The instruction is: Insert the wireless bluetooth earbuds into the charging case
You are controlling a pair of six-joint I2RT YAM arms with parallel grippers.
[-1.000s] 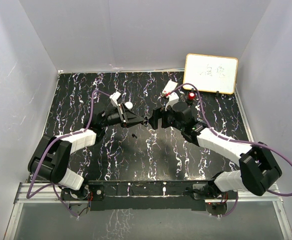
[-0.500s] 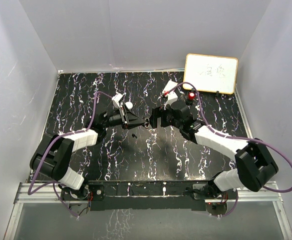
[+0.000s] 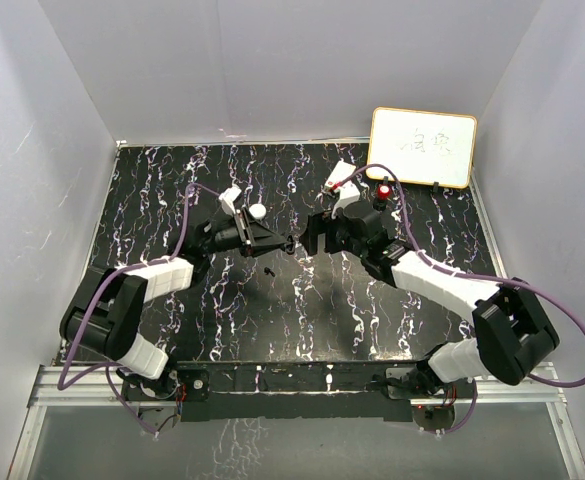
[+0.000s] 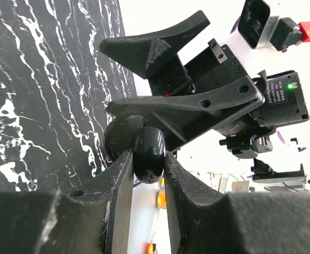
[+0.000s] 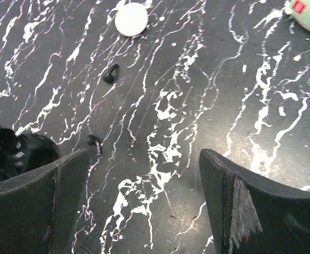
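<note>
My left gripper (image 3: 288, 243) is shut on a glossy black round charging case (image 4: 148, 153), held on edge above the table's middle. My right gripper (image 3: 310, 237) is open and empty, its fingers (image 4: 160, 47) just beyond the case and facing it. In the right wrist view (image 5: 144, 201) the jaws stand wide over bare table. Two tiny black earbuds lie loose on the table: one (image 5: 110, 73) nearer the white puck and one (image 5: 94, 141) by the left jaw. One earbud shows in the top view (image 3: 270, 271). No white earbuds are in view.
A white round puck (image 3: 257, 211) lies behind the left gripper and also shows in the right wrist view (image 5: 131, 19). A pale green and white object with a red part (image 3: 340, 176) lies at the back. A whiteboard (image 3: 422, 147) leans at the back right corner.
The two grippers have hardly moved at the table's middle. The left gripper still holds the black case. The earbud on the table has not moved.
</note>
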